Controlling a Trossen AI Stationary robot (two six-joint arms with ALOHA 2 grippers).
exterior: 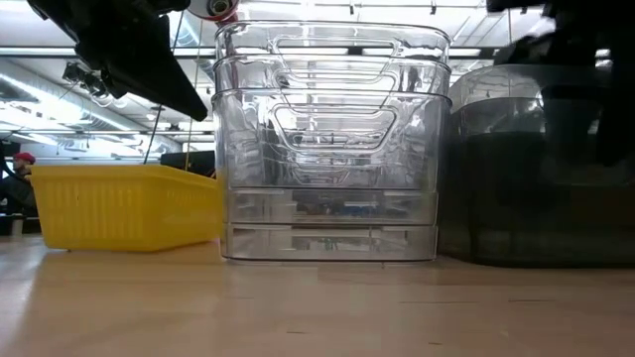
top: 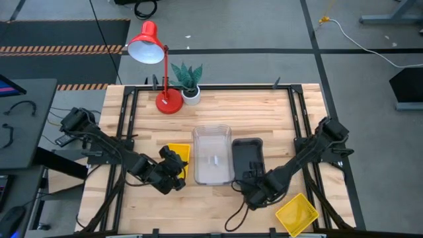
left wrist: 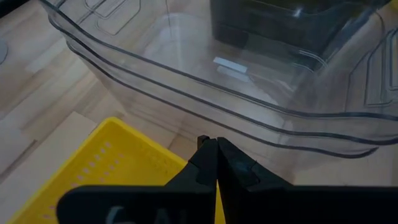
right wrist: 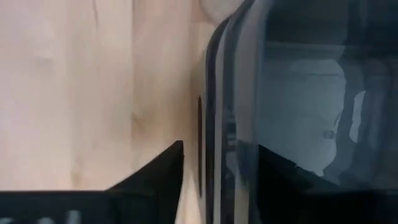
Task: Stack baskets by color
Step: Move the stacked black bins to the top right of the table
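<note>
— Where are the baskets sitting?

— Mid-desk (top: pixel 218 106): the clear stack (top: pixel 212 155) is standing between a yellow basket (top: pixel 178 156) and the dark grey stack (top: pixel 248 157). Another yellow basket (top: pixel 297 213) is lying near the front right corner.

— And the end effectors?

— The left end effector (left wrist: pixel 216 163) is hovering over the first yellow basket's rim, fingers pressed together, holding nothing. The right end effector (right wrist: pixel 217 163) is straddling the grey stack's near wall, fingers spread apart.

My black fingers (left wrist: pixel 208 163) hover over a bright yellow basket (top: pixel 178 157) with perforated sides; beside it clear see-through baskets (top: pixel 212 153), dark grey baskets (top: pixel 248 157), pale striped wood table (top: pixel 218 106), red lamp (top: pixel 153 49).
</note>
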